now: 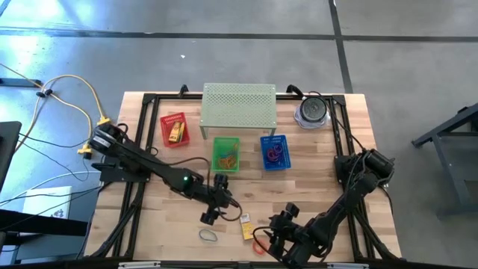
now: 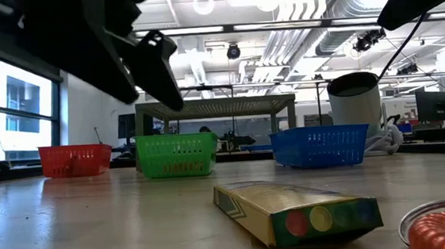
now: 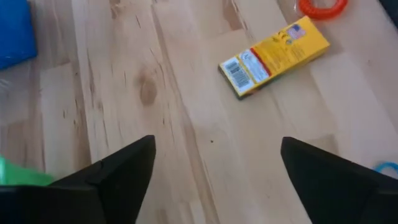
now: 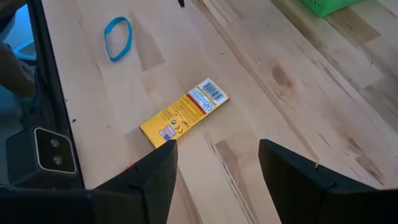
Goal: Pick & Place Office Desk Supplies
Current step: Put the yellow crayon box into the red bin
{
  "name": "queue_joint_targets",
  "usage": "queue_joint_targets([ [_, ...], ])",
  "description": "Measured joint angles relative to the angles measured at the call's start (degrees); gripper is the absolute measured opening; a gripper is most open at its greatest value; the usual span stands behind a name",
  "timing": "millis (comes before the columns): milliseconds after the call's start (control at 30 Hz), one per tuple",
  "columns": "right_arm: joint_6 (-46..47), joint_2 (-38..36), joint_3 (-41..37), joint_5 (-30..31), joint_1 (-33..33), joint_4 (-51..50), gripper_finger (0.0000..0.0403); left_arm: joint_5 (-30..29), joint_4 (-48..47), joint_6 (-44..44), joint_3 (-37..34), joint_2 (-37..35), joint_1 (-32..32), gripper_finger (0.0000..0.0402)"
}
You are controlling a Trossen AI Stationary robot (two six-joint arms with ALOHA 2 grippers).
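Yellow packet (image 1: pixel 246 228) lies flat on the table (image 1: pixel 321 190) near the front edge, between the two hands; it carries a barcode label, a red stripe and small print too fine to read. In the low view its end shows red, yellow and blue dots (image 2: pixel 325 217). Orange loop (image 1: pixel 259 246) lies just right of the packet, beside the right hand. Blue loop (image 1: pixel 208 236) lies to the packet's left, apart from it.

Left hand (image 1: pixel 209 217) hovers over bare wood just left of the packet, fingers spread wide, holding nothing. Right hand (image 1: pixel 270 237) sits low at the near edge, right of the packet, fingers (image 4: pixel 149 180) part open, empty.

Farther back stands a row of three: red basket (image 1: pixel 175 128) with yellow packets inside, green basket (image 1: pixel 225 153) with loops, blue basket (image 1: pixel 274 152) with red and purple loops. Pale green perforated shelf (image 1: pixel 239 104) stands behind them. Round dark container (image 1: pixel 312 110) sits at the far right corner. Nothing sits between either hand and the packet.
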Motion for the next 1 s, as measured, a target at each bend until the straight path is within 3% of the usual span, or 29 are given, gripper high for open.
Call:
queue_joint_targets([
  [367,-0.07,0.00,0.00,0.48,-0.09,-0.36,0.0215,-0.38,6.75,-4.24,0.03,4.16,0.14,0.0348],
  [633,-0.03,0.00,0.00,0.92,-0.13,-0.24,0.0215,-2.05,11.22,9.35,-0.02,8.86,-0.38,0.0348],
  [800,0.06,0.00,0.00,0.88,-0.02,-0.30,0.0215,3.63,15.82,18.10,-0.06,10.18,-0.30,0.0348],
  [1000,-0.13,0.00,0.00,0.91,-0.04,-0.32,0.0215,15.06,22.10,20.66,0.07,11.38,1.92,0.0348],
])
